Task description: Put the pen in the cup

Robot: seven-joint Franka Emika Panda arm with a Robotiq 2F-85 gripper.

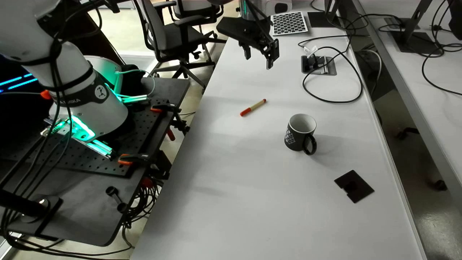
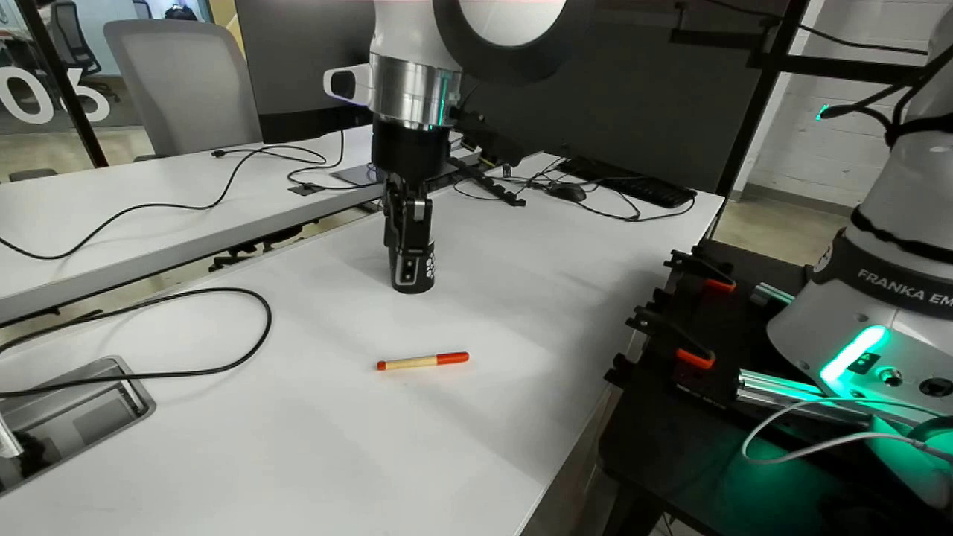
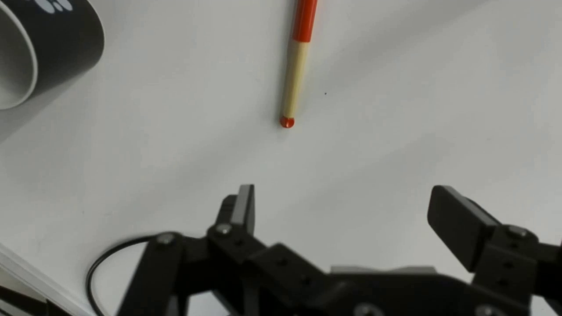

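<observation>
At the left of the wrist view the cup (image 3: pixel 61 48) shows its dark side and whitish inside, cut off by the frame. Below it, a loop of black cable (image 3: pixel 89 281) curves over the white tabletop (image 3: pixel 360 145). Next, low down, comes one of the fingers (image 3: pixel 244 210) of the gripper (image 3: pixel 342 204); they are spread wide, with tabletop showing between them. The pen (image 3: pixel 298 57) lies ahead of the fingertips and apart from both, in line with the gap though toward its left side. Its small red tip points down to the gripper, the tan barrel runs upward, and the longer red section leaves the view at the top. The opposite finger stands well to the right of the pen. In an exterior view, reading from the left, the pen (image 1: pixel 253 107) lies slantwise on the tabletop, longer red section toward the lower left; farther back and slightly right, the gripper hangs raised above the tabletop; then the cup stands upright, apart from the pen, and beyond it at the right lies a flat black piece (image 1: pixel 357 184) with a notched edge.
</observation>
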